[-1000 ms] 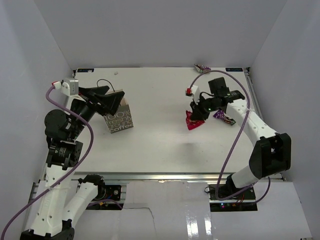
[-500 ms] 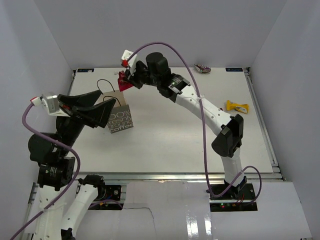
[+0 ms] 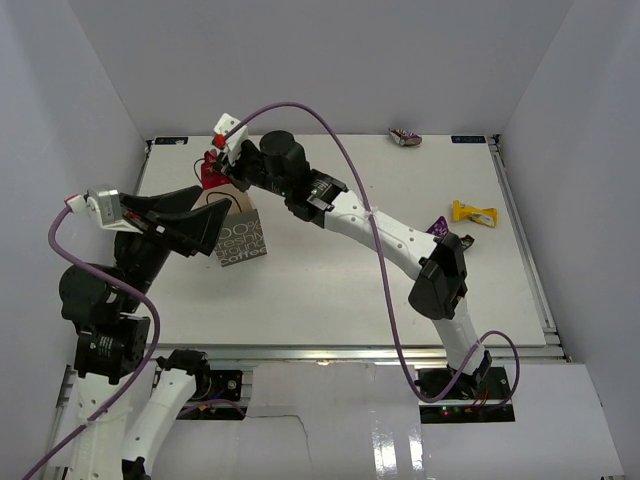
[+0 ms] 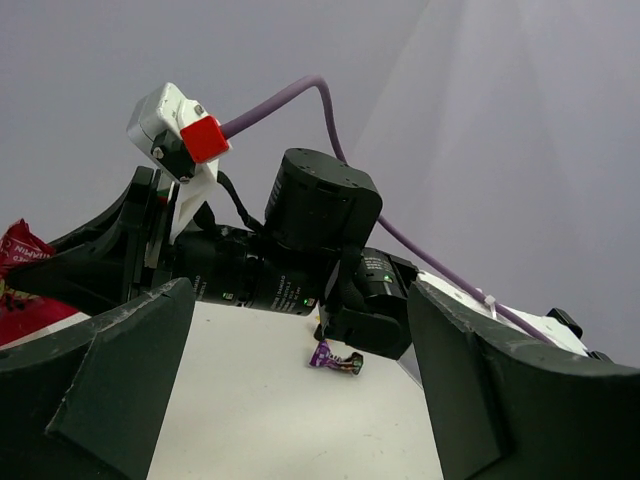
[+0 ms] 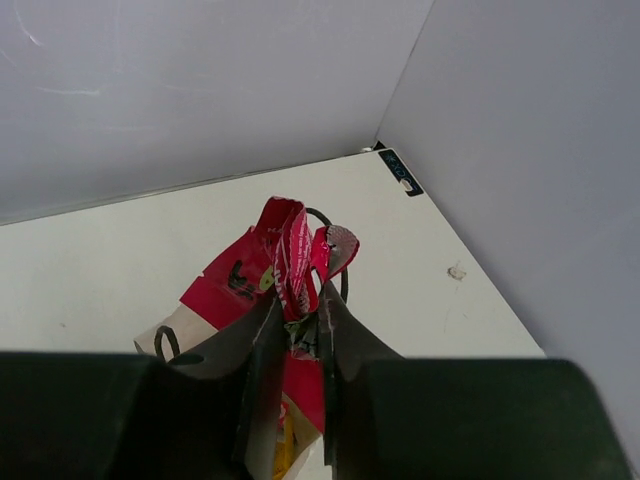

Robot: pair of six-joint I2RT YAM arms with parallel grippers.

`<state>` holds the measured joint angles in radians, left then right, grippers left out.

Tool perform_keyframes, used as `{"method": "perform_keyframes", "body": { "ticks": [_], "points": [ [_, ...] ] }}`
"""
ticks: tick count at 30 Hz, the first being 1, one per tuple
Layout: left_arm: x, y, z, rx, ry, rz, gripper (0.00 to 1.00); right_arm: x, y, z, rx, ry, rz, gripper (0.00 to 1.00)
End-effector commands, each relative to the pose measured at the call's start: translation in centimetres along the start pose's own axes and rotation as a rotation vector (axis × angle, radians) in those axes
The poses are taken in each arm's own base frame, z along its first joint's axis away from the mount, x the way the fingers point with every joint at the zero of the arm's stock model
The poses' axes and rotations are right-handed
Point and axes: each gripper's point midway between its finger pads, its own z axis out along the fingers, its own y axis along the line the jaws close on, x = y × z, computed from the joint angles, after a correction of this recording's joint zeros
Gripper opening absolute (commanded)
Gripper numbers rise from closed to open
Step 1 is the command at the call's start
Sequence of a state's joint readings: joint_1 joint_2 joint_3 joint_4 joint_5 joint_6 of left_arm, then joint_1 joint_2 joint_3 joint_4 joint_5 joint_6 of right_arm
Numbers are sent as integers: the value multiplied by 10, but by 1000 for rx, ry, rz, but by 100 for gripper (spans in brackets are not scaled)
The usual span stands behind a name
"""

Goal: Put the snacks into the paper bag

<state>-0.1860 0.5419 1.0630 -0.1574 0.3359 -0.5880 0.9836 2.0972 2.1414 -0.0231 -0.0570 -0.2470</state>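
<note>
red packet (image 5: pixel 285 250) pinched in right claw (image 5: pixel 300 322), pointing sideways just above paper bag (image 3: pixel 243 243) mouth, far-left worktop (image 3: pixel 330 290) corner; left claw (image 3: pixel 205 218) wide beside bag.

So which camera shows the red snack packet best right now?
Right wrist: the red packet fills mid-frame, pinched in the right gripper above the paper bag. Top external shows a small red patch; left wrist only its edge.
</note>
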Motion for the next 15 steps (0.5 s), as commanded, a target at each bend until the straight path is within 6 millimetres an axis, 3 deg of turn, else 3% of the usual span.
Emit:
{"method": "perform_keyframes", "body": {
  "ticks": [1, 9, 14, 15],
  "points": [
    [2, 3, 4, -6, 12, -1, 98, -17, -9, 1, 58, -73, 12, 22],
    [7, 2, 5, 7, 28, -9, 98, 11, -7, 5, 57, -32, -37, 50],
    [11, 5, 6, 5, 36, -20, 98, 6, -14, -7, 49, -20, -34, 58],
    [12, 4, 6, 10, 39, -22, 98, -4, -19, -15, 54, -32, -32, 59]
  ]
}}
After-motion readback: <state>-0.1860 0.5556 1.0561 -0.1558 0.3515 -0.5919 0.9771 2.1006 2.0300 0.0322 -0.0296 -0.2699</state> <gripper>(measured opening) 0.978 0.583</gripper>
